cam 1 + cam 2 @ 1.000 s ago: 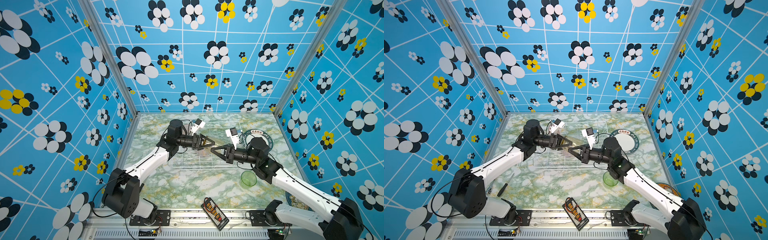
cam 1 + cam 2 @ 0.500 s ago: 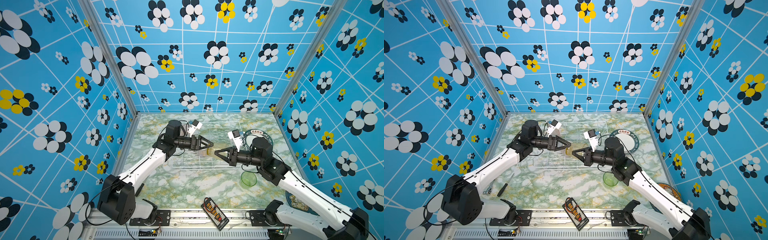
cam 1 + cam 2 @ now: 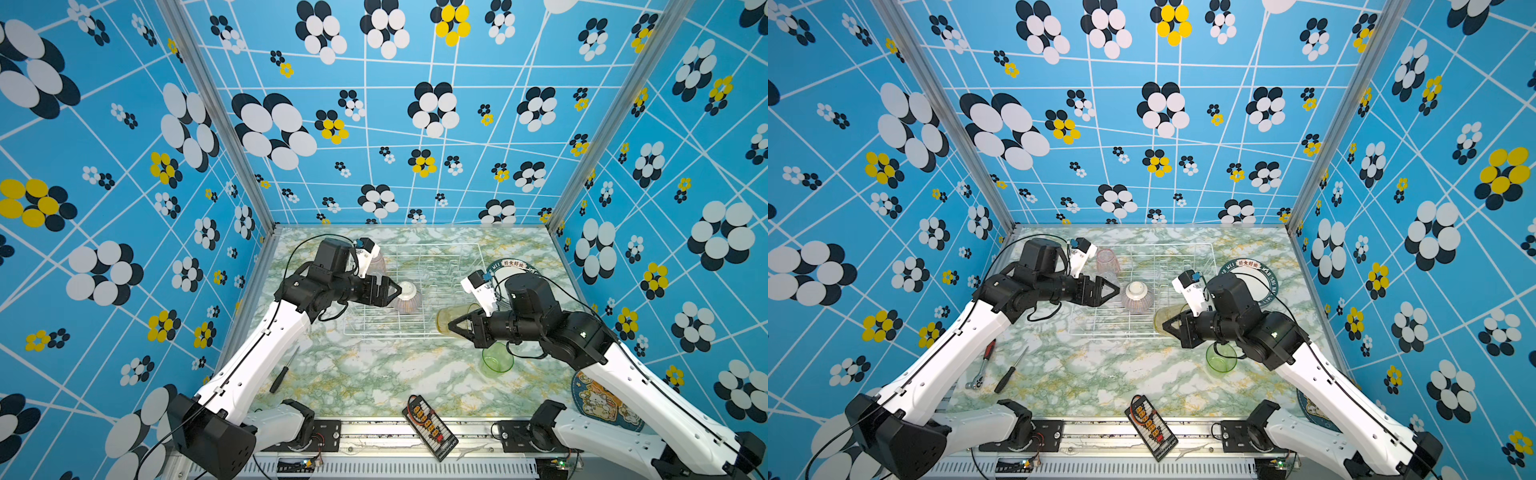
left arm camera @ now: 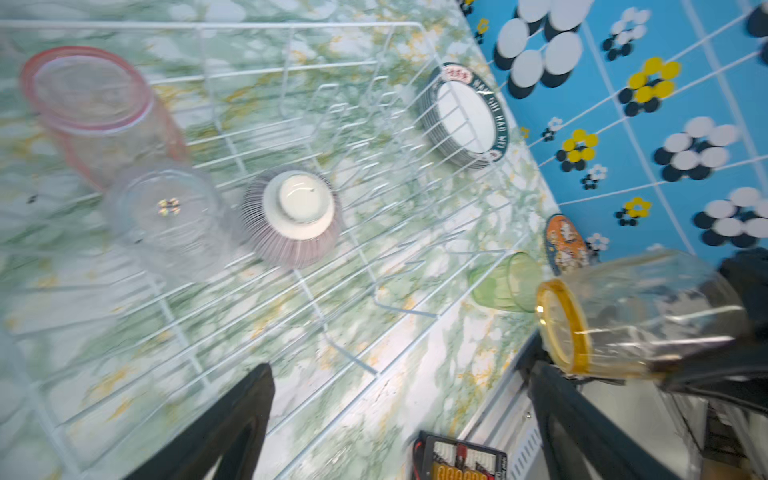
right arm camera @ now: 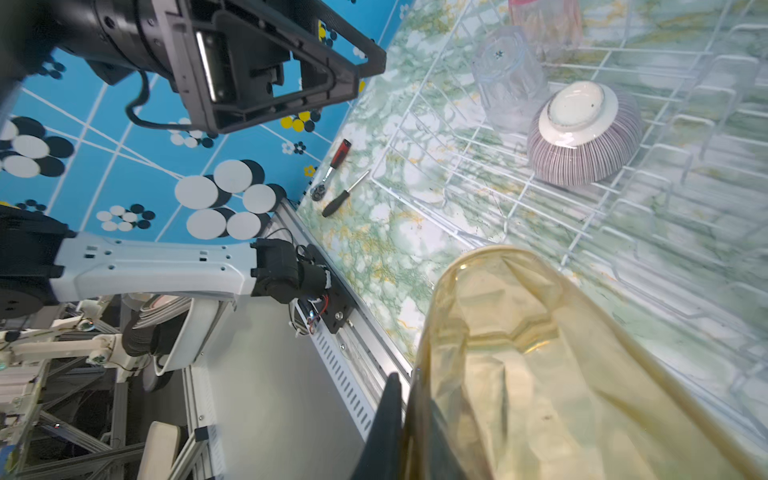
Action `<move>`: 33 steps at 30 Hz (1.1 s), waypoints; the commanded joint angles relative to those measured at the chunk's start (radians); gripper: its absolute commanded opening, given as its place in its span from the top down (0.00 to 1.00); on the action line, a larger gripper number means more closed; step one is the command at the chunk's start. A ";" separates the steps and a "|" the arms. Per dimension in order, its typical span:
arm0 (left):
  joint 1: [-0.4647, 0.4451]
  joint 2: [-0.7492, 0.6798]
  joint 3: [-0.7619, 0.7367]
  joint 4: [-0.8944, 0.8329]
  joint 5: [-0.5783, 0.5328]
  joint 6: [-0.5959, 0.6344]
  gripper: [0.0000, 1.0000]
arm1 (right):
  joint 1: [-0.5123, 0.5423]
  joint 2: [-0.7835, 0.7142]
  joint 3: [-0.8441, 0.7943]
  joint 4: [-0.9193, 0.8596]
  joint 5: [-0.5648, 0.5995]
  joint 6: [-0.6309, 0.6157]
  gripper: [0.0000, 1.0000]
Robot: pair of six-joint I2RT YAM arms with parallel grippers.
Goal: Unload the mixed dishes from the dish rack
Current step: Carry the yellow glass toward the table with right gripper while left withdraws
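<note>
Yellow ribbed glass is what the right gripper [image 3: 449,326] has: its jaws are pinched onto the wall of the yellow tumbler [image 3: 456,316], which is held on its side off the table, by the front right corner of the white wire dish rack [image 3: 415,329]. The left gripper [image 3: 395,292] hangs with its jaws spread wide and nothing between them, just beside the purple-striped bowl [image 3: 406,297]. That bowl sits foot-up in the rack, with a glossy white foot ring and fine stripes down the sides. The left wrist view is blurry, but it picks out the clear tumbler [image 4: 166,220] and the pink tumbler [image 4: 95,108] side by side at the rack's left end; the clear one barely shows in the top views. A stack of green-rimmed plates [image 3: 513,272] and the green tumbler [image 3: 496,359] stand on the marbled table [image 3: 374,374] outside the rack, on its right. A red-handled ratchet [image 3: 982,365] beside the screwdriver [image 3: 1011,370] shows in a top view and in the right wrist view.
</note>
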 commanded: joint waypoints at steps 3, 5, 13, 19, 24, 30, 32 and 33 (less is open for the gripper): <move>-0.040 0.033 0.039 -0.166 -0.290 0.076 0.02 | 0.157 0.112 0.049 -0.256 0.209 -0.030 1.00; -0.040 0.037 0.040 -0.157 -0.280 0.077 0.02 | 0.188 0.163 0.049 -0.291 0.256 -0.016 1.00; -0.040 0.043 0.026 -0.144 -0.262 0.082 0.02 | 0.200 0.294 -0.013 -0.300 0.306 0.001 1.00; -0.042 0.060 0.022 -0.136 -0.244 0.078 0.02 | 0.200 0.381 -0.046 -0.252 0.272 -0.014 1.00; -0.042 0.071 0.021 -0.132 -0.231 0.079 0.02 | 0.200 0.471 -0.032 -0.256 0.284 -0.034 1.00; -0.042 0.077 0.015 -0.132 -0.232 0.086 0.02 | 0.200 0.544 -0.013 -0.251 0.299 -0.053 1.00; -0.041 0.078 0.012 -0.132 -0.234 0.088 0.02 | 0.198 0.563 -0.007 -0.248 0.301 -0.060 1.00; -0.041 0.081 0.012 -0.132 -0.234 0.087 0.02 | 0.197 0.575 -0.003 -0.250 0.302 -0.064 1.00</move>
